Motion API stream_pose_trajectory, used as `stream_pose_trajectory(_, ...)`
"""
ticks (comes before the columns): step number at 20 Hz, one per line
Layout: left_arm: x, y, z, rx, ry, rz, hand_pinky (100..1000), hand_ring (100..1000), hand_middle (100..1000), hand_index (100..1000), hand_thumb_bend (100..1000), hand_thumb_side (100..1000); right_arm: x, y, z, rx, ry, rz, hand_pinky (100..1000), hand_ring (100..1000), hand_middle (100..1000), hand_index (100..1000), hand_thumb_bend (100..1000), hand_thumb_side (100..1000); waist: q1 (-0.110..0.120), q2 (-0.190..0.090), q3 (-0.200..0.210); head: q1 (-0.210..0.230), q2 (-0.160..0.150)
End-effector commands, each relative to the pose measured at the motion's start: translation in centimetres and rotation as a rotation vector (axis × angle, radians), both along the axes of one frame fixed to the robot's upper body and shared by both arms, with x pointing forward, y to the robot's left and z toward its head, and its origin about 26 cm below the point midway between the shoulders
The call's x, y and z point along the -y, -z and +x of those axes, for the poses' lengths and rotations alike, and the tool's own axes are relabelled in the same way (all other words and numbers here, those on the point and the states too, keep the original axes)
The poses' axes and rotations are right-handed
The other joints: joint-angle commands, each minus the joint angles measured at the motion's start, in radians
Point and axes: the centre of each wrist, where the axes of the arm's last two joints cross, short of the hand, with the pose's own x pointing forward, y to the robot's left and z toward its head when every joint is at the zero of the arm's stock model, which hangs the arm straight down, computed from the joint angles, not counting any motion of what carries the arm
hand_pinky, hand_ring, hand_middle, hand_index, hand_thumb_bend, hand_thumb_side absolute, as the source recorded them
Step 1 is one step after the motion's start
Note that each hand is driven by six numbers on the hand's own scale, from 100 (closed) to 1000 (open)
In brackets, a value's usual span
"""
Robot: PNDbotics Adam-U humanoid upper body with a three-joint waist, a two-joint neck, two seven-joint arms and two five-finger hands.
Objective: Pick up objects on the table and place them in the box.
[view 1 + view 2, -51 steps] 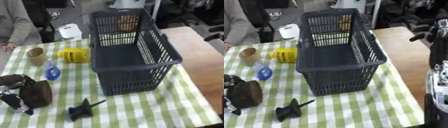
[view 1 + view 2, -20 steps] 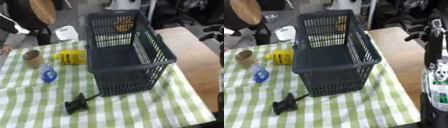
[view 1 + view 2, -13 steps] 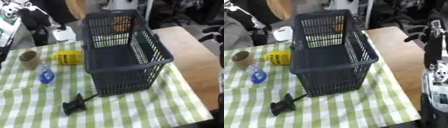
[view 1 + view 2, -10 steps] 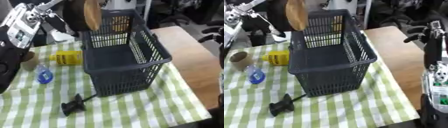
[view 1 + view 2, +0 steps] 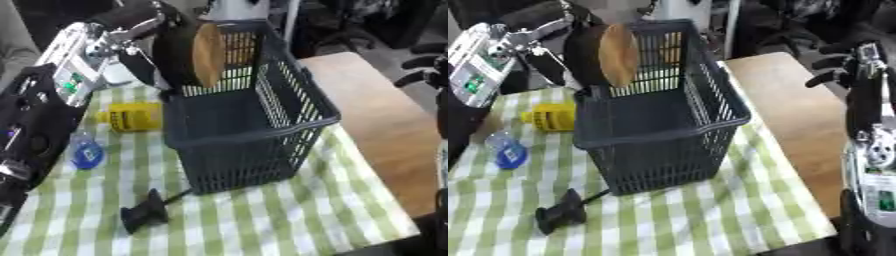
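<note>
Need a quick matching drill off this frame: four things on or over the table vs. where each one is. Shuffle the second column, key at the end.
Things
1. round wooden-faced object
2. yellow bottle
3. blue-capped item
4. black tool

Places
A. on the cloth in front of the basket, nearest the camera
B. lying on its side just left of the basket
C. held by the left hand above the basket's left rim
D. on the cloth left of the basket, nearer than the yellow one

Pairs: 1-C, 2-B, 3-D, 4-A
</note>
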Motion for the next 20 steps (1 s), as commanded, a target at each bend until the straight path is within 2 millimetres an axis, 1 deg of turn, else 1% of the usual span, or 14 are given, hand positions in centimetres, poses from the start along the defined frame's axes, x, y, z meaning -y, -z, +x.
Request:
stream_pose_trajectory(1,0.0,-2.3,-0.4,0.087,0.018,0.012,788,703,712,808,1000,659,-0.1,-0.8,0.1,0.027,-0.01,-0.007,453,577,612,706,100,627,-0.004,-0.029,-0.001,0.0,-0.012)
stream_pose_trajectory(2,0.0,-2.4,-0.4,0.1,0.016,0.014,813,764,799,858,1000,734,-0.1,-0.8,0.1,0.027,-0.01,-0.007,453,577,611,705,100,626,-0.004,-0.029,-0.001,-0.001,-0.012)
stream_pose_trajectory(4,0.0,-2.7,-0.5,0.137,0.013,0.029,847,811,851,878,1000,778,-0.1,-0.8,0.1,0.026,-0.01,-0.007,452,577,611,705,100,628,-0.004,-0.028,0.0,-0.002,-0.013)
stream_pose_trajectory(6,0.0,-2.7,-0.6,0.15,0.015,0.054,860,824,865,881,1000,801,-0.1,-0.8,0.1,0.026,-0.01,-0.007,453,577,611,705,100,627,-0.004,-0.028,0.0,-0.003,-0.013)
stream_pose_trajectory(7,0.0,-2.6,-0.5,0.143,0.017,0.075,891,852,891,873,1000,847,-0.1,-0.8,0.1,0.026,-0.009,-0.007,452,577,611,705,100,627,-0.004,-0.028,0.001,-0.003,-0.013)
stream_pose_trajectory(10,-0.3,-2.6,-0.4,0.117,0.019,0.113,899,857,895,882,1000,856,0.0,-0.8,0.1,0.025,-0.008,-0.007,452,577,611,705,100,627,-0.005,-0.028,0.001,-0.004,-0.014)
stream_pose_trajectory(14,-1.2,-3.3,-0.6,0.126,-0.003,0.093,881,830,855,874,1000,834,0.0,-0.8,0.1,0.025,-0.007,-0.006,452,577,611,704,100,626,-0.006,-0.027,0.004,-0.007,-0.014)
stream_pose_trajectory(16,-2.1,-3.8,-1.0,0.144,-0.01,0.064,874,822,844,870,1000,832,-0.1,-0.8,0.1,0.026,-0.008,-0.005,452,577,610,704,100,627,-0.006,-0.026,0.005,-0.008,-0.015)
stream_pose_trajectory(17,-3.4,-4.1,-1.4,0.16,-0.027,0.021,838,783,804,862,1000,811,0.0,-0.8,0.1,0.024,-0.005,-0.005,451,576,610,704,100,628,-0.007,-0.025,0.01,-0.012,-0.016)
stream_pose_trajectory(18,-4.7,-4.5,-2.0,0.176,-0.039,-0.031,829,775,797,860,1000,808,0.1,-0.8,0.1,0.023,-0.002,-0.006,451,576,610,704,100,628,-0.007,-0.025,0.013,-0.013,-0.016)
stream_pose_trajectory(19,-6.4,-4.7,-2.8,0.19,-0.066,-0.112,801,748,774,852,933,812,0.2,-0.8,0.1,0.024,0.002,-0.006,452,576,610,703,100,627,-0.007,-0.024,0.022,-0.017,-0.014)
stream_pose_trajectory(20,-7.6,-5.0,-3.7,0.198,-0.083,-0.181,798,745,772,851,922,812,0.2,-0.8,0.1,0.025,0.005,-0.007,452,576,610,703,100,627,-0.007,-0.024,0.025,-0.017,-0.013)
